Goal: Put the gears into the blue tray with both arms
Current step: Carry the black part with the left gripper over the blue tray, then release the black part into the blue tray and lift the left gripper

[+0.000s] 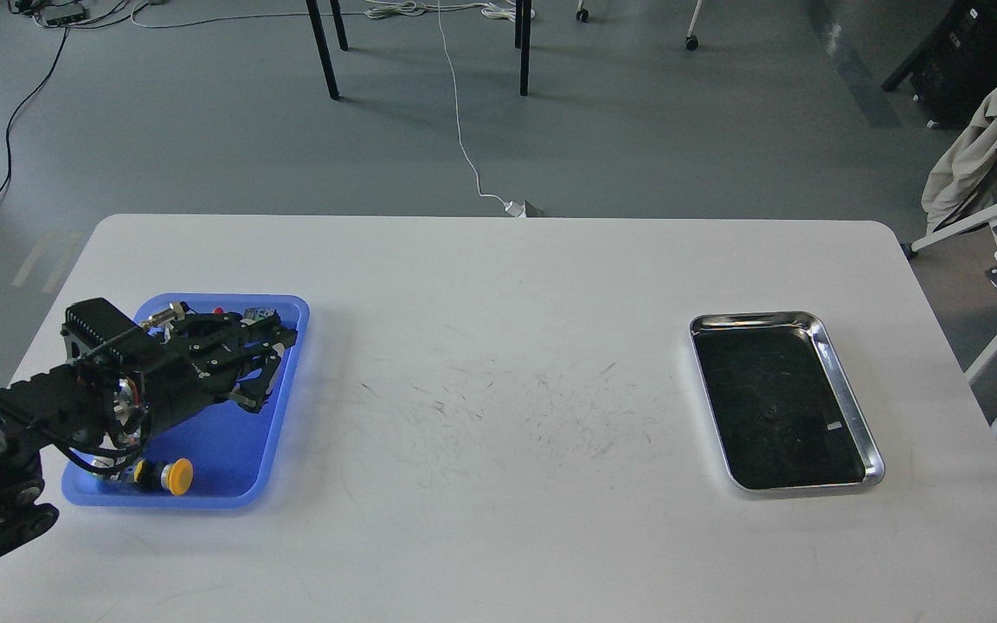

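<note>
Hovering over blue tray [286,389]: left hand [260,368], finger state unclear; no legible writing.

Soft, even daylight; sharp focus.

The left tool [260,368] hangs over the blue tray [282,407], beside a yellow-capped switch [176,476].

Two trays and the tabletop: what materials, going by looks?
Rectangular blue tray with rounded corners: likely moulded plastic, uniform colour, soft sheen. Shiny silver tray with dark inside: looks like polished metal, mirror-bright rim; the dark floor may be reflection or a liner. White table: smooth matte, probably laminate, scuffed with dark marks.
</note>
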Available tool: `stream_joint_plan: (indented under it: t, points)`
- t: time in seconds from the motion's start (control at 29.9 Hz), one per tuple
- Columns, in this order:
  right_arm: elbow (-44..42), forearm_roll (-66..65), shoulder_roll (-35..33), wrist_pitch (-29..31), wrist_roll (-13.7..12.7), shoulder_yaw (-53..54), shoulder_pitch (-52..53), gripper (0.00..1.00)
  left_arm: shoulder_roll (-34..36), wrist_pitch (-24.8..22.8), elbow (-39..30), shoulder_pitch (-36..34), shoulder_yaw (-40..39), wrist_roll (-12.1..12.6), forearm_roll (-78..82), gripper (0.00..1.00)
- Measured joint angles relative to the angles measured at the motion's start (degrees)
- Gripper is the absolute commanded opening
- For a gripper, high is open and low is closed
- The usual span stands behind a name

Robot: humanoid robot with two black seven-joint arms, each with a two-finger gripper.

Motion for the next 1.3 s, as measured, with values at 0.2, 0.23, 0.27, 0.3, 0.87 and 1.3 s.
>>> stream_joint_plan:
  t: [0.2, 0.23, 0.27, 0.3, 0.87, 1.3]
  points:
    - [-0.2, -0.1, -0.2, 0.0, -0.1, 0.0, 0.0, 0.96, -1.5, 3.1, 7.4, 2.3, 0.3, -1.3, -1.9, 0.10]
    - [-0.2, -0.2, -0.2, 0.0, -0.1, 0.0, 0.0, 0.96, -2.4, 3.4, 8.5, 2.5, 0.3, -1.4, -1.9, 0.10]
    - [-0.2, -0.2, -0.2, 0.0, -0.1, 0.0, 0.0, 0.96, -3.2, 3.4, 9.3, 2.6, 0.3, -1.5, -1.9, 0.10]
    - [-0.2, -0.2, -0.2, 0.0, -0.1, 0.0, 0.0, 0.96, -4.1, 3.5, 10.3, 2.7, 0.3, -1.6, -1.9, 0.11]
    - [-0.2, -0.2, -0.3, 0.0, -0.1, 0.0, 0.0, 0.96, -12.8, 3.6, 20.5, 2.9, 0.4, -3.1, -3.1, 0.31]
    - [-0.2, -0.2, -0.4, 0.0, -0.1, 0.1, 0.1, 0.96, -12.4, 3.2, 20.1, 2.0, 0.2, -3.4, -8.3, 0.99]
